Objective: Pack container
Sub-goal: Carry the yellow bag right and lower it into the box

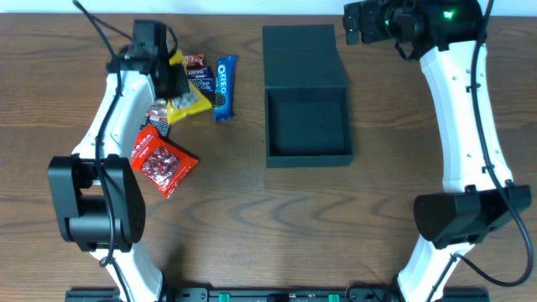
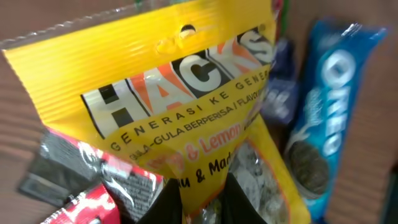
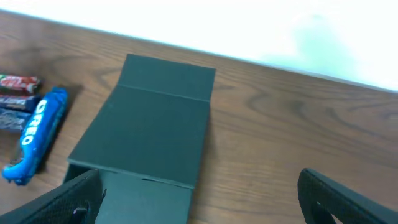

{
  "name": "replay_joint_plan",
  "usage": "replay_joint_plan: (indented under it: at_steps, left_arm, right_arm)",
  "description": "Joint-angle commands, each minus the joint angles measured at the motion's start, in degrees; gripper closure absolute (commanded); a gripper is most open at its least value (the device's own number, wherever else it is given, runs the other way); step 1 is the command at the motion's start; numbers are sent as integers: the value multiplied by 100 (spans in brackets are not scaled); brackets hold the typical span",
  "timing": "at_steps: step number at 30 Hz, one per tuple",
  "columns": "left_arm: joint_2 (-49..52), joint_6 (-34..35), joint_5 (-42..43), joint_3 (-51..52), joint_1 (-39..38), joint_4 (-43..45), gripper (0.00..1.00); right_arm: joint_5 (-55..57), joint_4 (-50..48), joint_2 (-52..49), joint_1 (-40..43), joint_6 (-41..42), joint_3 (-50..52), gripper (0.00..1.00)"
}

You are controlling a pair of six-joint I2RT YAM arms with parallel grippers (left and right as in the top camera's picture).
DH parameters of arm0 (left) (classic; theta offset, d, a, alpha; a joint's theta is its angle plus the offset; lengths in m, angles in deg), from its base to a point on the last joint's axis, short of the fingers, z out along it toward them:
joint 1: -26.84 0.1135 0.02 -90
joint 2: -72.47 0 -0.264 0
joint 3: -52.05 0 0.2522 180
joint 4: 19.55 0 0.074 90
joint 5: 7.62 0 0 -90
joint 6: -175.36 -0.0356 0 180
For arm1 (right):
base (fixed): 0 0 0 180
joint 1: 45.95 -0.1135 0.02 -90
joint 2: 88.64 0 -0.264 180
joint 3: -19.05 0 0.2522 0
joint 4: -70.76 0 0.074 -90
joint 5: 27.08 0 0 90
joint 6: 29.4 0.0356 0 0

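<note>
Overhead: the container (image 1: 307,124) sits open at centre on the surface (image 1: 252,226), its lid laid back toward 12 o'clock. At 9 o'clock of it, the left gripper (image 1: 174,82) meets the yellow packet (image 1: 188,102).

Left wrist: its fingers (image 2: 166,205) pinch that packet.

Right wrist: the right gripper (image 3: 199,199) hangs spread wide above the container.

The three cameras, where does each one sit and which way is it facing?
Overhead: above the table, looking straight down; both arms show, flanking the dark teal-black square cardboard box.
Left wrist: pressed close to the yellow Hacks candy packet; dark fingertips at bottom edge.
Right wrist: high, facing the box's lid; fingers at corners.
All three share the blue Oreo pack.
</note>
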Motion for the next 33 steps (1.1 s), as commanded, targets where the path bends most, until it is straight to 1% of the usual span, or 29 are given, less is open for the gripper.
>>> replay_joint_plan:
  at_steps: [1, 4, 7, 10, 12, 16, 18, 22, 27, 30, 33]
  left_arm:
    - [-122, -229, -188, -533, -293, -74, 94]
    - [-173, -326, -256, -824, -682, -87, 94]
    - [-177, -247, -190, -942, -1161, -105, 94]
    - [-177, 59, 291, -942, -1611, -186, 94]
    - [-177, 116, 503, -942, -1923, -190, 94]
    - [-175, 103, 498, -931, -2474, -236, 94]
    - [-173, -42, 470, -879, -2706, -278, 94]
    - [-81, -33, 385, -623, -2957, -232, 94]
    - [114, -22, 723, -579, -2994, -118, 94]
    - [225, 173, 741, -579, -2997, -144, 94]
    - [389, 372, 970, -575, -3003, -197, 94]
  right_arm:
    - [208, 4, 175, 177, -50, 35, 1]
    - [208, 7, 278, 402, -50, 35, 1]
    - [205, 11, 435, 767, -50, 35, 1]
    - [192, 87, 590, 1147, -44, 35, 1]
    - [85, 166, 667, 1397, -44, 35, 1]
    - [-219, 256, 697, 1803, -44, 35, 1]
    - [-385, 289, 695, 1934, -44, 37, 1]
    - [-527, 293, 695, 2107, -48, 37, 1]
    - [-533, 304, 695, 2162, -48, 37, 1]
    - [-553, 308, 695, 2162, -48, 37, 1]
    - [-595, 310, 695, 2162, -48, 37, 1]
